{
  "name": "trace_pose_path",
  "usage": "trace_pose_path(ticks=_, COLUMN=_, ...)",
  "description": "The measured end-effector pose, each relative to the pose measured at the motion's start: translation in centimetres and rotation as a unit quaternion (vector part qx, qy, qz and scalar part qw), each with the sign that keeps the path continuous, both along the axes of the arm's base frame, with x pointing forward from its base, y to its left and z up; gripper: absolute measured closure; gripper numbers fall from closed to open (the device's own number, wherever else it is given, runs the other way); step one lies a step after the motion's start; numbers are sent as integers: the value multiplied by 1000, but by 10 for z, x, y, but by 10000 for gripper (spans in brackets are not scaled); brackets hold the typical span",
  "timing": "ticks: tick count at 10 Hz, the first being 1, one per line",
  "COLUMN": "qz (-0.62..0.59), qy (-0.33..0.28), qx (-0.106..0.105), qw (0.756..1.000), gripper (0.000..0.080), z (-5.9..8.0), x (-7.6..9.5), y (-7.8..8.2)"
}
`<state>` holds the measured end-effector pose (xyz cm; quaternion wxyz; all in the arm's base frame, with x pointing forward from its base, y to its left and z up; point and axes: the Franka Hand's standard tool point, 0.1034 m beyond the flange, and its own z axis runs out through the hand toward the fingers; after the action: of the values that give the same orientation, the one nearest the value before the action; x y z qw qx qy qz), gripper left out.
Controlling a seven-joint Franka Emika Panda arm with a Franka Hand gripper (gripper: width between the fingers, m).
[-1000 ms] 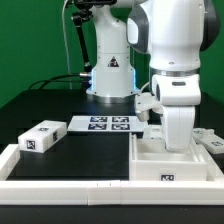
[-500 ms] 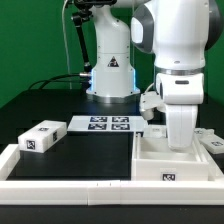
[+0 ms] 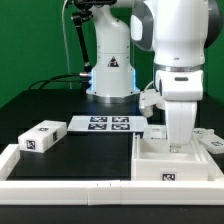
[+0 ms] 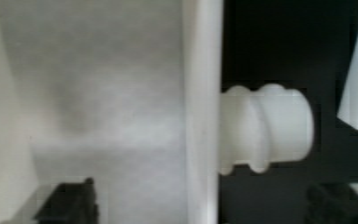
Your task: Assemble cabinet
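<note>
The cabinet's open box body [image 3: 160, 170] lies at the front on the exterior view's right, with a tag on its front wall. My gripper [image 3: 180, 147] reaches down into it at its far side, and the fingertips just show below the arm there. In the wrist view my gripper [image 4: 208, 203] is open, and the dark fingertips [image 4: 69, 200] stand wide apart on either side of a white wall [image 4: 202, 100] of the body. A round ribbed white knob [image 4: 274, 125] sticks out of that wall. A smaller white tagged block [image 3: 42, 137] lies on the exterior view's left.
The marker board [image 3: 108, 124] lies flat at the back middle before the robot base [image 3: 110, 75]. Low white border rails [image 3: 60, 183] run along the front and left. Another white tagged block [image 3: 212, 142] lies at the far right behind the body.
The arm has shifted slightly toward the exterior view's right over the box body. The box body has moved slightly to the right too; the other parts on the table have not moved.
</note>
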<state>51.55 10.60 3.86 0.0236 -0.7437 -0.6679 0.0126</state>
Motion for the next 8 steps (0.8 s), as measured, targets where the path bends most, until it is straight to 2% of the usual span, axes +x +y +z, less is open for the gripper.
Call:
trace_pose_path(ticks=1, qz=1, qy=-3, qx=-2, qw=1000, gripper=78, z=9, x=-6, y=1)
trace_pose_path(ticks=2, qz=2, qy=-7, qx=-4, qw=1000, gripper=16, z=19, x=-13, y=2)
trace_pose_path(ticks=4, qz=-4, qy=-15, qx=-6, qw=1000, gripper=5, z=35, x=-27, y=9)
trace_pose_path(ticks=5, qz=-7, qy=-19, qx=-4, qw=1000, gripper=2, z=38, x=-39, y=20)
trace_pose_path(ticks=6, qz=11, qy=-18, qx=1, qw=1000, gripper=2, z=33, x=-49, y=37)
trace_pose_path(ticks=8, qz=21, qy=-7, qx=2, qw=1000, gripper=2, z=20, x=-57, y=62)
